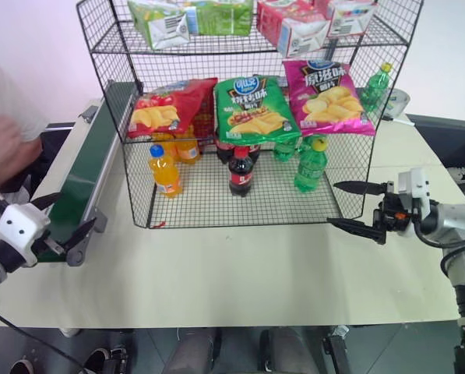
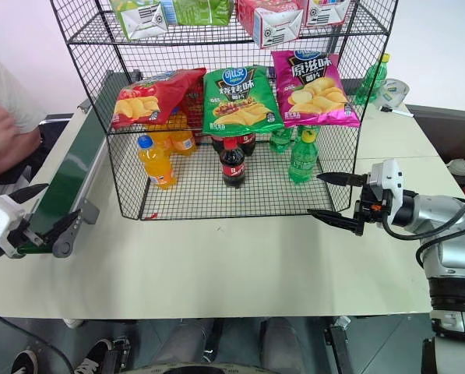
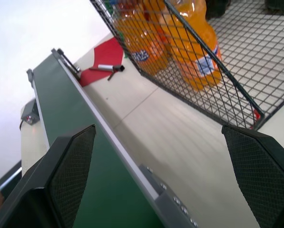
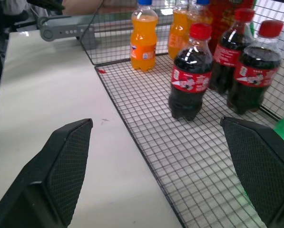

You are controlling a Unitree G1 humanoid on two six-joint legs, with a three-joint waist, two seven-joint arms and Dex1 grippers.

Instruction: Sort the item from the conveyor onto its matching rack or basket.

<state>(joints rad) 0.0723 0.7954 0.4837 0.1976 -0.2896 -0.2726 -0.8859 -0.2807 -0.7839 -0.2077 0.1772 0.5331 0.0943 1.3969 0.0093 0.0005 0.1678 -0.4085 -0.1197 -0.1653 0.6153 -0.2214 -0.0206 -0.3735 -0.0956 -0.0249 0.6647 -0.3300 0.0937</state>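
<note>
we see the red bag (image 1: 170,109), glossy with yellow chips pictured, lying tilted on the rack's (image 1: 115,93) middle tier, left of a green bag (image 1: 253,109) and a pink bag (image 1: 325,97). below stand orange bottles (image 1: 164,170), cola bottles (image 1: 241,171) and green bottles (image 1: 311,165). the rack sits on a pale table (image 1: 232,273); the belt (image 1: 100,148) runs along its left side. our left gripper (image 1: 65,218) hangs by the belt's near end, jaws apart and empty. our right gripper (image 1: 349,206) hovers by the rack's front right corner, jaws apart. a person's hand (image 1: 2,152) shows at left.
</note>
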